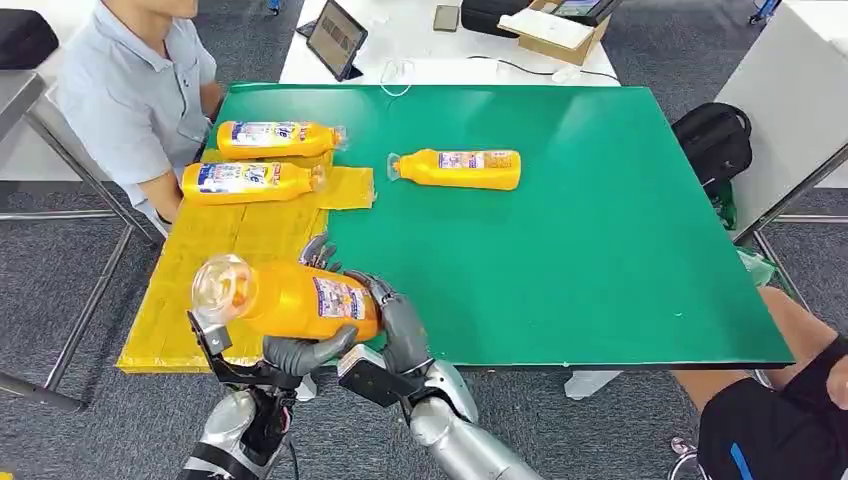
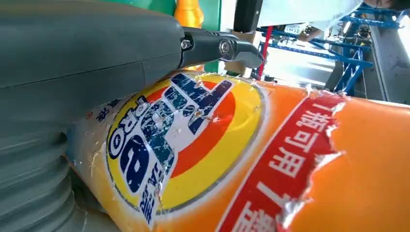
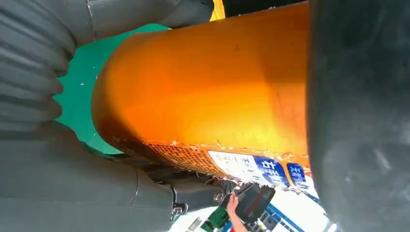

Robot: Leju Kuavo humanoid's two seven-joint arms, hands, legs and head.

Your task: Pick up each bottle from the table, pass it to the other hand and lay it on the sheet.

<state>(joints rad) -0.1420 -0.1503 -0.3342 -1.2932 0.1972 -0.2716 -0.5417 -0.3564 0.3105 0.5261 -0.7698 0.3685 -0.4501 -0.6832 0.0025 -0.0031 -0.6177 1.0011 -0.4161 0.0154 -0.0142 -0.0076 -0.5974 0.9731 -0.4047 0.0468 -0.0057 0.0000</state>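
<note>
The right hand [image 3: 72,159] wraps an orange bottle [image 3: 208,82] that lies across the picture, its grey ribbed cover and thick thumb on one side and a dark finger [image 3: 358,116] pressed against the other. The bottle's torn label [image 3: 256,166] shows white and blue patches along one edge. Green table [image 3: 84,82] shows between the ribbed cover and the bottle. Beyond the thumb, a person's hand [image 3: 233,205] touches a dark device [image 3: 256,200], blurred and small.
</note>
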